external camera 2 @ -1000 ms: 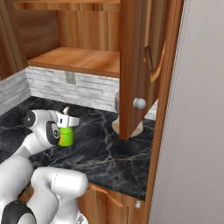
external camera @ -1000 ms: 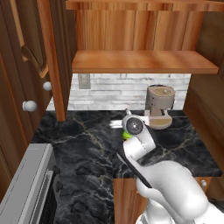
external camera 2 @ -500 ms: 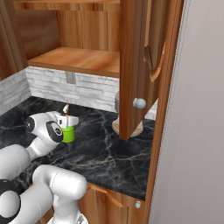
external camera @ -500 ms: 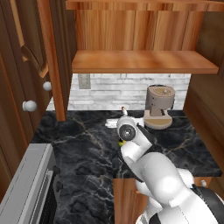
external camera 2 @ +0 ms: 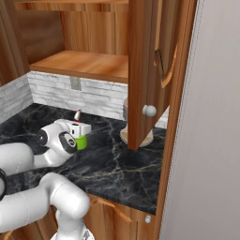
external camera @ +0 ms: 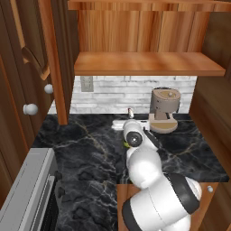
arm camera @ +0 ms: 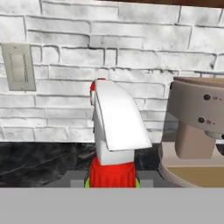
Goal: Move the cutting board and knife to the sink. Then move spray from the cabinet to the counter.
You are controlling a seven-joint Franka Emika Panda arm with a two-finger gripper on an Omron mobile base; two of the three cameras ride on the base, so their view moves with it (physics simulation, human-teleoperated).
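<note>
My gripper (external camera 2: 79, 137) is shut on the spray (external camera 2: 82, 142), a small green bottle held upright low over the counter (external camera 2: 117, 164), in front of the brick back wall. I cannot tell whether its base touches the marble. In the left base view my hand (external camera: 135, 125) covers most of the spray, and its nozzle tip (external camera: 130, 111) pokes up behind. The hand view has the spray's white trigger and red collar (arm camera: 114, 131) close in front. The cabinet's bare shelf (external camera: 149, 63) hangs above. Cutting board, knife and sink are out of view.
A beige coffee machine (external camera: 163, 110) stands on the counter just right of the spray. The open cabinet door (external camera 2: 145, 70) with a white knob hangs in front of it on the right. Another open door (external camera: 54, 67) is at left, the grey stove (external camera: 27, 194) at lower left.
My hand has carried the spray a little toward the back wall and the coffee machine. The arm has folded lower over the counter's front edge. The grip is unchanged.
</note>
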